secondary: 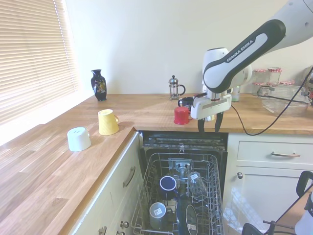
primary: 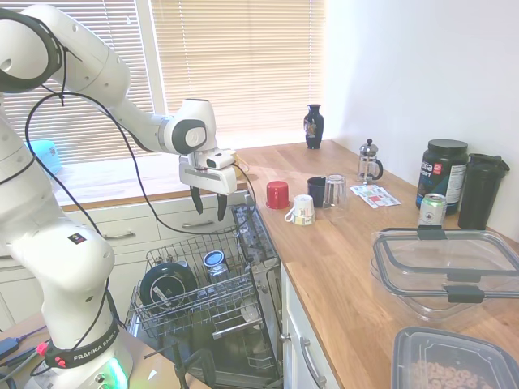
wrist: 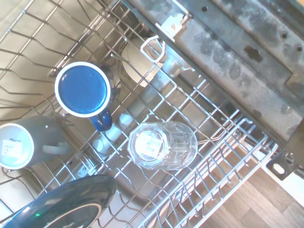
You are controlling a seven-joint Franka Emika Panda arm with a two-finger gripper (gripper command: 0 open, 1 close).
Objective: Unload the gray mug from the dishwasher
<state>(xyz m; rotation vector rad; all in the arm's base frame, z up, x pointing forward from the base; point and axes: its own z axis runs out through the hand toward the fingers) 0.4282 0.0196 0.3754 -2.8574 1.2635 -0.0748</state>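
Observation:
The dishwasher (secondary: 183, 139) stands open under the counter with its gray wire rack (secondary: 213, 196) pulled out. The gray mug (secondary: 157, 213) sits upside down in the rack's front part, a white sticker on its base; the wrist view shows the gray mug (wrist: 45, 138) beside a white-rimmed blue cup (wrist: 83, 90). My gripper (secondary: 208, 125) hangs open above the rack's back end, near the counter edge, with nothing between its fingers. From the first exterior view the gripper (primary: 208, 204) is well above the rack (primary: 162, 312), and the mug is hidden there.
The rack also holds a clear glass (wrist: 162, 145) and a dark plate (wrist: 61, 206). On the counter stand a red cup (primary: 277, 194), a black mug (primary: 316, 190), a yellow mug (secondary: 107, 121) and a white cup (secondary: 78, 139). Plastic containers (primary: 446, 267) sit further along.

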